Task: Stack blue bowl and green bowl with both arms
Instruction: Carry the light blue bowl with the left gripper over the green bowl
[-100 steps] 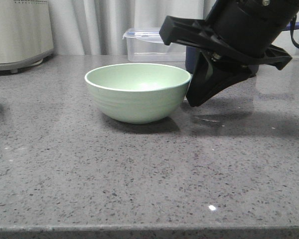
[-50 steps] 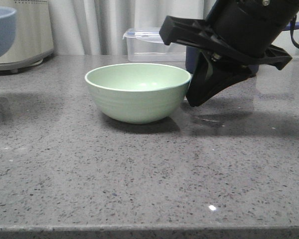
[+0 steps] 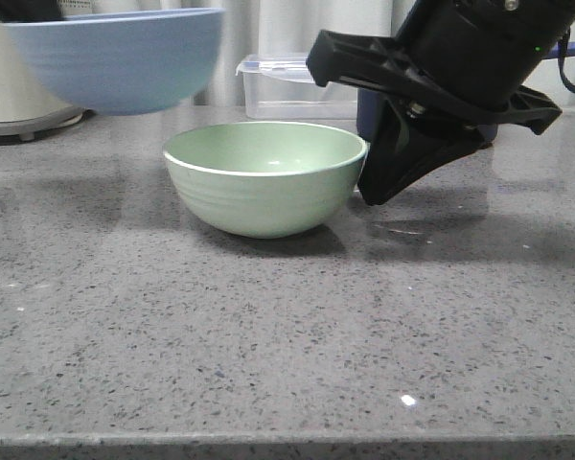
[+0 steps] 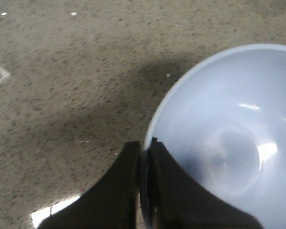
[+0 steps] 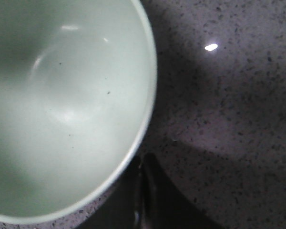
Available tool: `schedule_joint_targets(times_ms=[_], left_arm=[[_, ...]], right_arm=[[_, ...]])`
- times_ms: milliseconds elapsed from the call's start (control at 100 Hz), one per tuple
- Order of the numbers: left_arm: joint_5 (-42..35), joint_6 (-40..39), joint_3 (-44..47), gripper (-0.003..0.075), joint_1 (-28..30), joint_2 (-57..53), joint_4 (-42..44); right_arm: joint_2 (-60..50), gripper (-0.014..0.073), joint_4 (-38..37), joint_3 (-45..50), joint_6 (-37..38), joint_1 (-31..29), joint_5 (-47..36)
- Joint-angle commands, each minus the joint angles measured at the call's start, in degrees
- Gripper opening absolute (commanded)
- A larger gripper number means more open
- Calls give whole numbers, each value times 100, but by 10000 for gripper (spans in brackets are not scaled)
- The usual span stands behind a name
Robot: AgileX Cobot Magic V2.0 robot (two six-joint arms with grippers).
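A: What changed on your side in that last second?

B: The blue bowl (image 3: 115, 59) came in from the left. A second earlier it wasn't in the front view at all; half a second earlier only its edge showed at the far left. At this moment you had it in the air, up and to the left of the green bowl (image 3: 265, 177), not yet over it.

A: So the stack wasn't done?

B: No. My read: you were mid-carry, with centring and lowering left. The green bowl hadn't shifted on the countertop (image 3: 287, 345).

A: Grippers?

B: Your left gripper (image 4: 144, 148) was clamped on the blue bowl's rim, one finger inside, one outside. The right gripper (image 5: 142, 164) sat just beside the green bowl's right rim, fingers pressed together on nothing. It hadn't moved either.

A: Anything in the bowls?

B: Both were empty per the wrist views, just glare inside. A clear lidded container (image 3: 292, 86) stood at the back; I couldn't tell its contents.

A: Risk?

B: The parked right gripper could crowd the rim on your way down.
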Motion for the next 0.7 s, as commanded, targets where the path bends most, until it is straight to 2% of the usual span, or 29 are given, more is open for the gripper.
schedule_joint_targets(times_ms=[0,350,690], left_arm=[[-183,-56,-410,-20,-295,22,-155],[-92,-56,-978,-20,-970,703,-155],[37,-56,-986,-20,-1007,797,-165]], right_arm=[[-171,-81,85,-137,-38,-2,-209],[-171,-81,85,-137,-38,-2,-209],[-171,-81,85,-137,-38,-2,-209]])
